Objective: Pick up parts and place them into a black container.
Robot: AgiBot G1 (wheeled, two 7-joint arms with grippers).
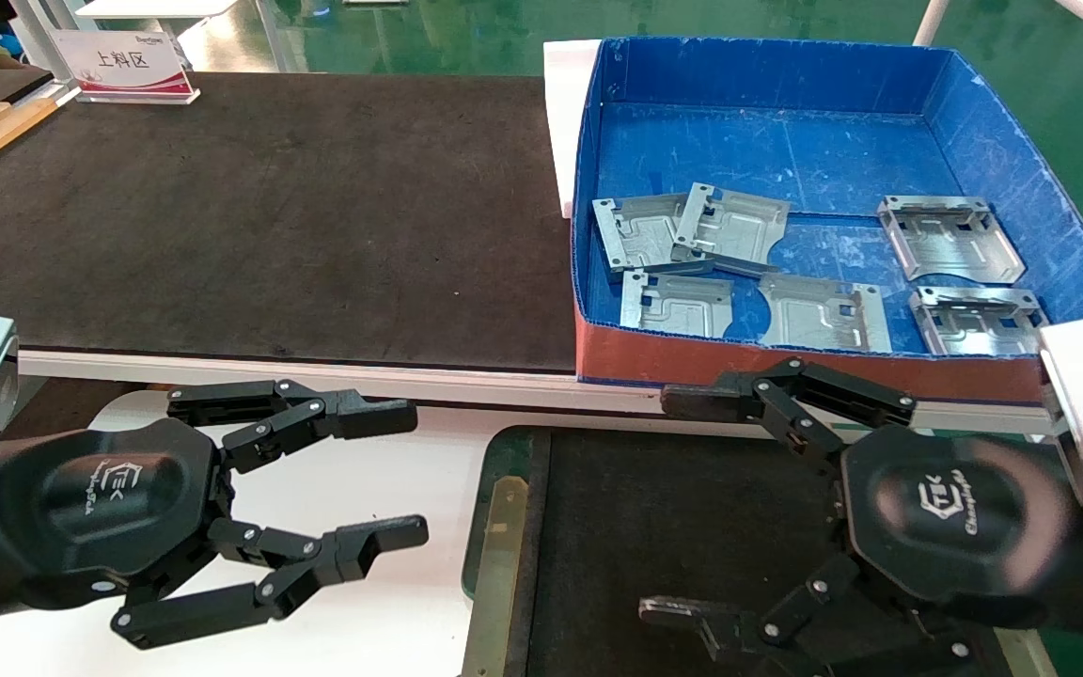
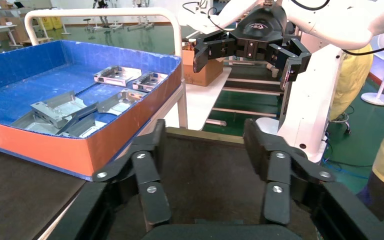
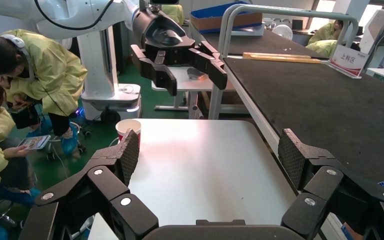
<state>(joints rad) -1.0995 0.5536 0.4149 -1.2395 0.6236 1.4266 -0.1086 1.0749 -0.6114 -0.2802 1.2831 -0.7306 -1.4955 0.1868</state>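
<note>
Several silver-grey parts lie in the blue box, among them two overlapping ones [image 1: 729, 226] at the left; they also show in the left wrist view [image 2: 60, 107]. The black container [image 1: 480, 527] sits below the box, its floor bare. My left gripper [image 1: 405, 475] is open and empty over the white table, pointing towards the container [image 2: 200, 180]. My right gripper [image 1: 671, 508] is open and empty above the container. In the wrist views each gripper's own jaws stand wide apart: the left [image 2: 205, 137] and the right [image 3: 207, 145].
The blue box with the red-brown front [image 1: 786, 362] stands at the back right on a long black mat [image 1: 269, 216]. A sign [image 1: 123, 66] stands at the far left. A paper cup [image 3: 128, 127] is on the white table [image 1: 391, 602]. People [image 3: 55, 70] stand beside it.
</note>
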